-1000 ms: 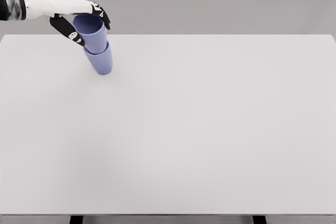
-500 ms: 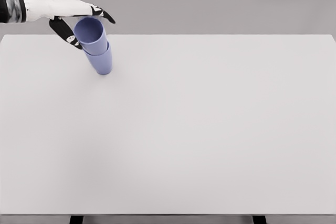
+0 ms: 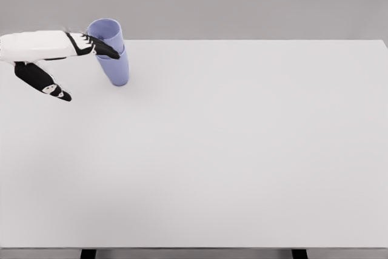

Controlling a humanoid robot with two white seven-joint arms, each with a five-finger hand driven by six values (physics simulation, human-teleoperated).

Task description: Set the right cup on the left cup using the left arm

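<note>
Stacking looks done in the head view: the upper cup [image 3: 105, 33] sits nested in the lower cup [image 3: 117, 70] near the table's [image 3: 242, 150] far left corner. The left hand [image 3: 54, 59] hangs beside them, fingers spread, holding nothing. By my judgement, only drawing the arm clear is left.

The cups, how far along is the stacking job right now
Done, it seems: the upper cup sits nested in the lower cup, and the stack stands on the table near its far left corner. In hand: nothing; the left hand is open, fingers extended beside the stack. Left: apparently only moving that arm clear. The right arm is not in view.
</note>
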